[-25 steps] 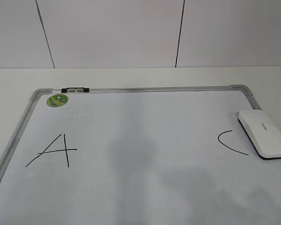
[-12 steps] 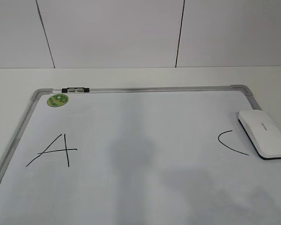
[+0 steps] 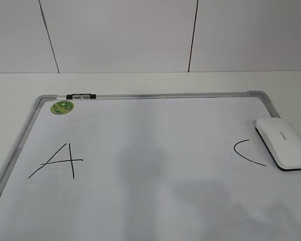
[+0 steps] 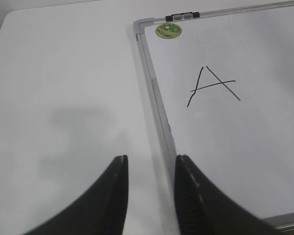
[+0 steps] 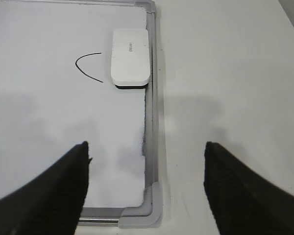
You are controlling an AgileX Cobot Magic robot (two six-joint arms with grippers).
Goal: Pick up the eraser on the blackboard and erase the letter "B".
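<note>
The white eraser (image 3: 282, 144) lies flat at the right edge of the blackboard (image 3: 150, 95), just right of the black "C" (image 3: 246, 152). The black "A" (image 3: 60, 161) is at the left. No letter "B" shows; the board between "A" and "C" is bare. My right gripper (image 5: 146, 145) is open and empty over the board's near right corner (image 5: 152, 205), well short of the eraser (image 5: 130, 56). My left gripper (image 4: 150, 159) is open and empty above the board's left frame (image 4: 157, 98), near the "A" (image 4: 213, 87). Neither gripper shows in the exterior view.
A round green sticker (image 3: 61, 107) sits at the board's far left corner, with a black-and-silver clip (image 3: 80, 96) on the top frame beside it. White table lies left of the board (image 4: 63, 98) and right of it (image 5: 225, 88). A white tiled wall stands behind.
</note>
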